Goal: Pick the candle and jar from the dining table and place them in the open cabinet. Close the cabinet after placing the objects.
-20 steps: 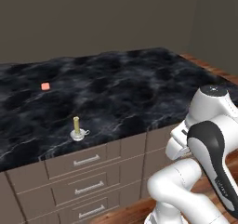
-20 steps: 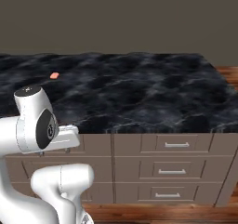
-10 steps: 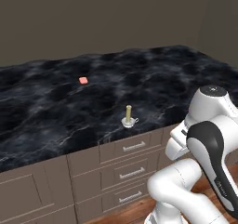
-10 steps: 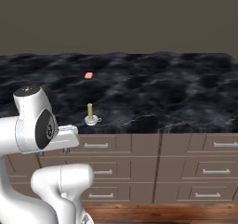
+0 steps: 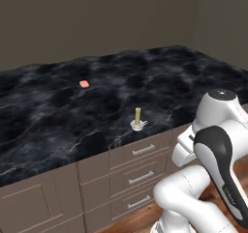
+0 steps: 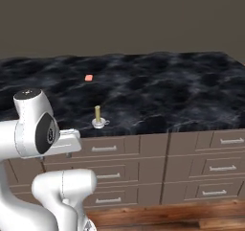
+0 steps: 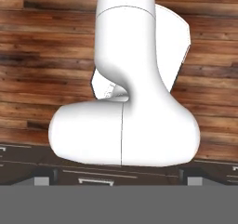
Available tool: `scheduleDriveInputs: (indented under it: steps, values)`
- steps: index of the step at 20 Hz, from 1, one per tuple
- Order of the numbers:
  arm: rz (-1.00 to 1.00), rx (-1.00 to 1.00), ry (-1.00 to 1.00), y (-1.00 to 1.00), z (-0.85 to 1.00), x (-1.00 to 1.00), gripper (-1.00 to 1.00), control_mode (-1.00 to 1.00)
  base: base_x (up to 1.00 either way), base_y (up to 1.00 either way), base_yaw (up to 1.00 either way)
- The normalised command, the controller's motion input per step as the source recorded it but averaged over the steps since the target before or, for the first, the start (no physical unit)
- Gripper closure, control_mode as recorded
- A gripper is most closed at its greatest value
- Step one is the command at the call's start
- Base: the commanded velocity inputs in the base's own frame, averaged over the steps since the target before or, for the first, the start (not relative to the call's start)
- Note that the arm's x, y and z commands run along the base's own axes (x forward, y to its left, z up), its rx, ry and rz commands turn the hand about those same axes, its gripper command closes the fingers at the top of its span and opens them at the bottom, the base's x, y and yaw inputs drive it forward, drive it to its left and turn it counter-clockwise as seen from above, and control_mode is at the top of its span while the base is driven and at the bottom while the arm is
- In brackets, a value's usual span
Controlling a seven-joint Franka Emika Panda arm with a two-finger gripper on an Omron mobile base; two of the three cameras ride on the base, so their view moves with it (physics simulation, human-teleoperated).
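The candle [image 5: 137, 121] [image 6: 98, 119] stands upright in its small clear holder near the front edge of the black marble dining table [image 5: 48, 111] [image 6: 167, 91]. The arm is folded low in front of the table's drawers, well short of the candle. In the hand view my gripper [image 7: 118, 181] points down at the wooden floor and my own white body, its fingertips [image 7: 42, 180] set wide apart and open, with nothing between them. The jar and the cabinet are out of view.
A flat salmon-orange piece [image 5: 84, 83] [image 6: 88, 77] lies further back on the table top. Taupe drawer fronts with silver handles [image 5: 133, 150] [image 6: 104, 148] run under the front edge. A wooden floor [image 6: 191, 215] lies below, and a plain wall stands behind the table.
The whole picture has shifted as the base drove along the table, so the candle and the salmon piece now sit further right in both base views. The arm keeps its folded pose.
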Motion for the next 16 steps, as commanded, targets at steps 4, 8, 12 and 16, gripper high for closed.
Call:
scheduleDriveInputs:
  steps: [4,8,12,16]
  values:
    - [0.00,0.00,0.00,0.00,0.00,0.00,-1.00,1.00,0.00,0.23,-0.16]
    - [0.00,0.00,0.00,0.00,0.00,0.00,-1.00,1.00,0.20,0.17,-0.06]
    - [0.00,0.00,0.00,0.00,0.00,0.00,-1.00,1.00,0.36,0.16,-0.01]
    - [0.00,0.00,0.00,0.00,0.00,0.00,-1.00,1.00,0.44,0.14,0.00]
